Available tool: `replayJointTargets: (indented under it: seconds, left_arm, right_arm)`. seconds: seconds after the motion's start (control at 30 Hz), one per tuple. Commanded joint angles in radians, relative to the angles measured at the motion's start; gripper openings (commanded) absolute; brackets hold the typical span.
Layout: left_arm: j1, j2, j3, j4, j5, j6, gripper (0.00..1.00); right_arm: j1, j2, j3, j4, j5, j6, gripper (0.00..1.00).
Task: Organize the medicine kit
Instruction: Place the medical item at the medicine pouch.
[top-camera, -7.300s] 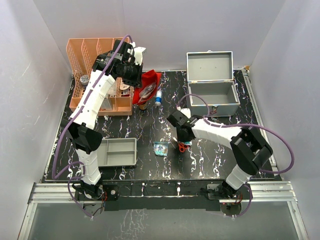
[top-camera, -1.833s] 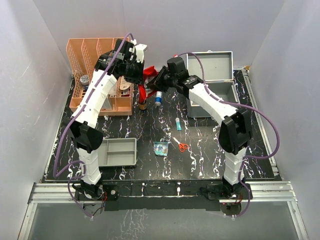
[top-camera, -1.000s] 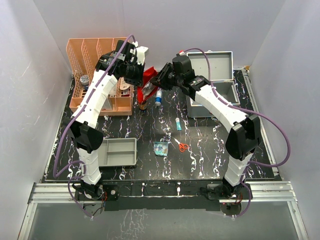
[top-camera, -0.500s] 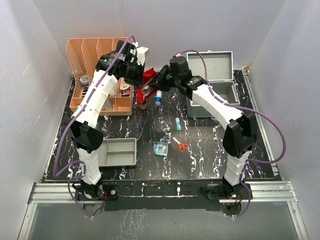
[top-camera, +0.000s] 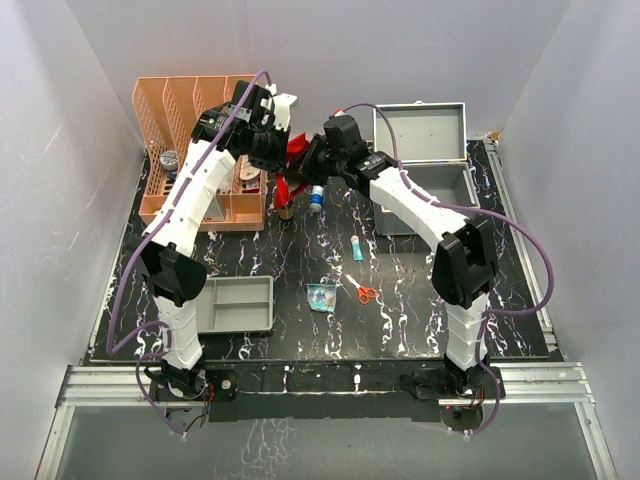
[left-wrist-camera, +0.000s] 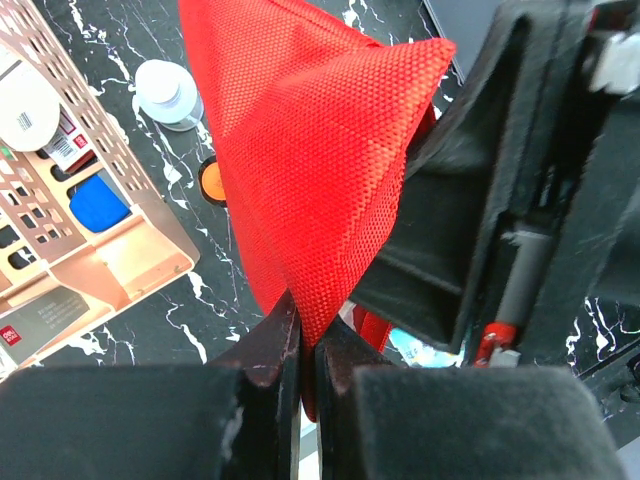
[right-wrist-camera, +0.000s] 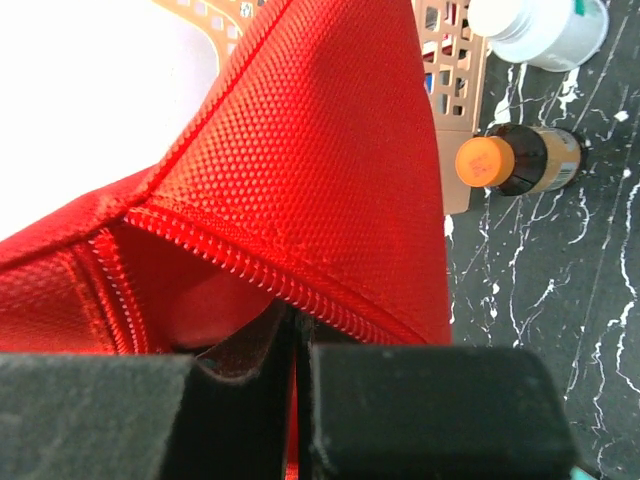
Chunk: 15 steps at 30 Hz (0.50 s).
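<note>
Reaching now into the upper centre of the top view with the right gripper (top-camera: 312, 162), away from the mid-frame spot beside the scissors (top-camera: 364, 292) occupied some seven seconds back; keeping the left gripper (top-camera: 280, 160) high beside the orange rack (top-camera: 190, 150), much as before. Holding the red pouch (top-camera: 298, 150) from both sides, up off the table, just above the white-capped bottle (top-camera: 317, 195) and the orange-capped brown bottle (top-camera: 285, 210). Clamping the left fingers (left-wrist-camera: 265, 345) tight on a fold of woven fabric at the bottom of the left wrist view; pressing the right fingers (right-wrist-camera: 245, 355) together on the cloth right under the zipper seam at the bottom of the right wrist view. Judging the pouch as light, soft and floppy, folding and sagging rather than keeping shape, with a coarse weave offering decent grip. Favouring holds on the stitched zipper edge, opposite each other, for spreading the mouth; expecting loose cloth to bunch or slip otherwise. Leaving the tube (top-camera: 357, 248), the blister pack (top-camera: 321, 297) and the scissors lying lower centre, well apart from the pouch, and the grey case (top-camera: 425, 190) standing open at upper right
</note>
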Motion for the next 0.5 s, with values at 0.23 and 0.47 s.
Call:
replayJointTargets:
  seconds: [0.23,0.47]
  left_arm:
    - [-0.006,-0.026,0.002,0.013,0.021,-0.010,0.00]
    - [-0.006,-0.029,-0.013,-0.011,-0.020,0.006,0.00]
  right_arm:
    - [0.030,0.027,0.103,-0.049,0.005,-0.035,0.00]
    - [0.007,-0.105,0.091,-0.080,0.120,-0.082,0.18]
